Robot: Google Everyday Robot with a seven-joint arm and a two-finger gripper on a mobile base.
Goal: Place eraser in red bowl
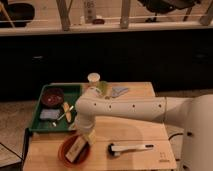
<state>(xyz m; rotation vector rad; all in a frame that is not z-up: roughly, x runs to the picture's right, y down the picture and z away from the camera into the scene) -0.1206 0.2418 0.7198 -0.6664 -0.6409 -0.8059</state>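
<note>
The red bowl (65, 152) sits on the wooden table near its front left corner. The eraser (77, 149), a small pale tan block with a dark underside, lies tilted inside the bowl on its right side. My gripper (85, 137) hangs down from the white arm, just above the bowl's far right rim and right over the eraser's upper end. I cannot tell whether it touches the eraser.
A green tray (36, 123) at the left holds a maroon bowl (52, 96), a yellowish stick (66, 107) and a blue item (48, 115). A black-and-white handled tool (131, 147) lies right of the red bowl. A pale cup (93, 78) and grey-blue cloth (119, 91) stand at the back.
</note>
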